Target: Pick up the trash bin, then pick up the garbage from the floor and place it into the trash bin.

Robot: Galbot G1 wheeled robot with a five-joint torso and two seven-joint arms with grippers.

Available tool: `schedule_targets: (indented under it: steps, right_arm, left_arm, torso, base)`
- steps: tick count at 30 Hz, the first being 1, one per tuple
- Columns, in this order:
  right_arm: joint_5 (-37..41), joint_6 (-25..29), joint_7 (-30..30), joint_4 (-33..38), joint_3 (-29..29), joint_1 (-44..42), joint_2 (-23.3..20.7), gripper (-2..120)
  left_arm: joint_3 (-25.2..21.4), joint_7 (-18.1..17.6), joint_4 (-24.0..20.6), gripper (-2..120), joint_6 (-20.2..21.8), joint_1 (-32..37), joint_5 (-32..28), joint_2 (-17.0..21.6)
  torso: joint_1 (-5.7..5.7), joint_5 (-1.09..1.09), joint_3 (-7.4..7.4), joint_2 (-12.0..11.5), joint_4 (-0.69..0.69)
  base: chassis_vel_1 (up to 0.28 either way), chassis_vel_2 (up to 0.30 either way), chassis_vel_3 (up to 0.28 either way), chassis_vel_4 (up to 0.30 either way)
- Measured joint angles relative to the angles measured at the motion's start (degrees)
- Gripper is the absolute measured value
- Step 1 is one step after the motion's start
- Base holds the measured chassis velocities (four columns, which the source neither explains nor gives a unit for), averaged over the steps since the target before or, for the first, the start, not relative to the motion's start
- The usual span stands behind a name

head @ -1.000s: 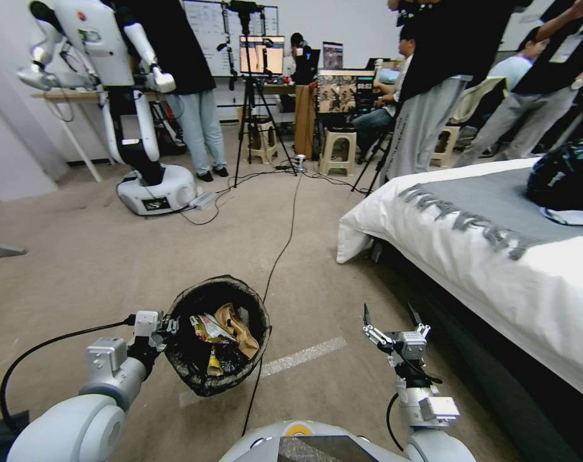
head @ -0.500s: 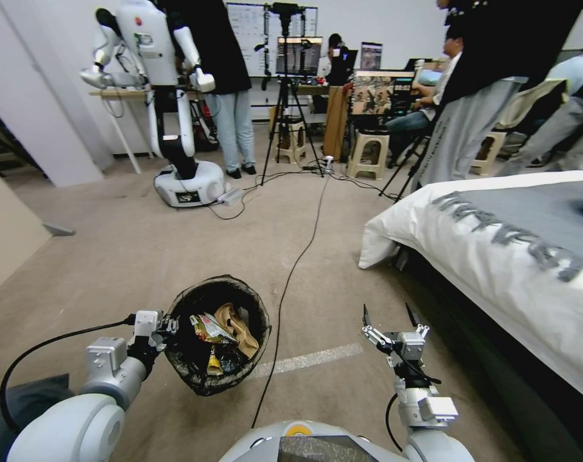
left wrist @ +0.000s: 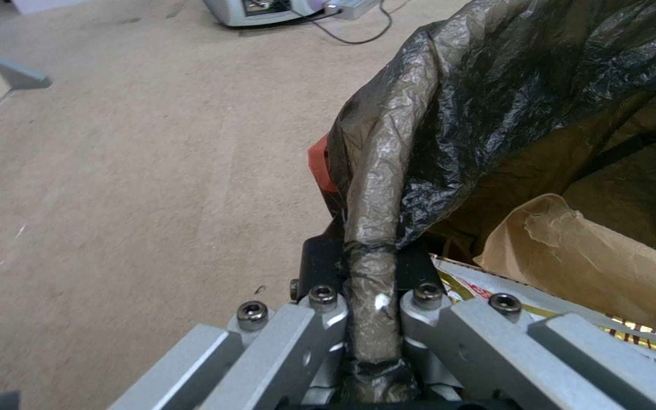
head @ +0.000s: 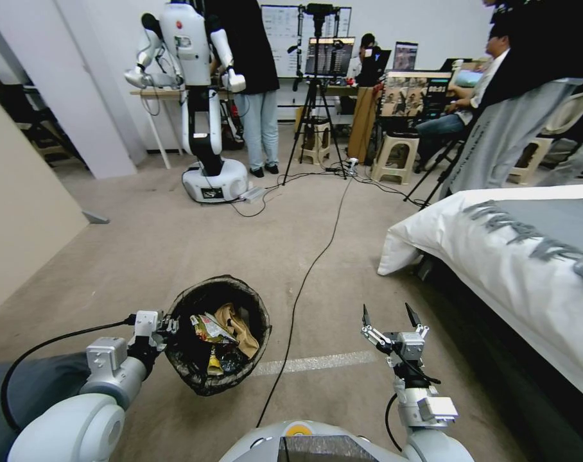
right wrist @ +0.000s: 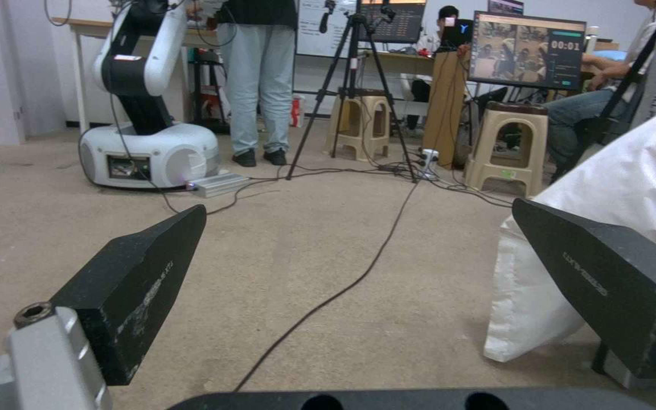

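The trash bin (head: pixel 198 380), lined with a crinkled black bag, hangs in front of my body at the lower left of the head view. My left gripper (head: pixel 166 326) is shut on its rim. In the left wrist view the bag-wrapped rim (left wrist: pixel 377 188) runs between the closed fingers of the left gripper (left wrist: pixel 373 336). Garbage lies inside the bin: a brown paper scrap (left wrist: pixel 586 256), yellow wrappers (head: pixel 208 328) and a small bottle. My right gripper (head: pixel 389 317) stands open and empty above the carpet at the lower right, its black fingers (right wrist: pixel 138 285) wide apart.
A bed (head: pixel 529 256) with white bedding fills the right side. A black cable (head: pixel 304 276) crosses the carpet past a white tape strip (head: pixel 317 364). Another white robot (head: pixel 208 128), a tripod (head: pixel 314 109), stools (head: pixel 394 157) and people stand at the back. A beige panel (head: pixel 22 212) is at left.
The whole head view has shifted right, so the camera has turned left. Both arms and the held bin keep the same places relative to my body.
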Motion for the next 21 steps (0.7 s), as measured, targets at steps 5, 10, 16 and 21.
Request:
schedule_targets:
  steps: [5,10,16,21]
  right_arm:
    - [0.0,0.0,0.0,-0.2,-0.1,0.0,0.0,100]
    - [-0.1,0.0,0.0,-0.5,-0.4,0.1,0.2,100]
    - [-0.1,0.0,0.0,-0.7,-0.6,0.2,0.2,100]
    - [-0.1,-0.2,0.0,-0.8,-1.0,0.2,0.0,100]
  left_arm:
    - [1.0,-4.1,-0.5,1,0.7,0.0,-7.0,0.1]
    - [1.4,-6.3,-0.5,1,0.7,0.1,-8.6,0.1]
    - [2.0,-7.8,0.2,1,0.7,-0.2,-11.2,1.0]
    - [1.7,-6.4,2.6,1,0.8,-0.5,-12.0,2.8]
  torso:
    - [0.0,0.0,0.0,0.0,-0.03]
    - [0.0,0.0,0.0,0.0,-0.01]
    - [0.01,0.0,0.0,0.0,-0.02]
    - [0.01,0.0,0.0,0.0,-0.02]
  base:
    - [0.0,0.0,0.0,0.0]
    - [0.0,0.0,0.0,0.0]
    - [0.0,0.0,0.0,0.0]
    - [0.0,0.0,0.0,0.0]
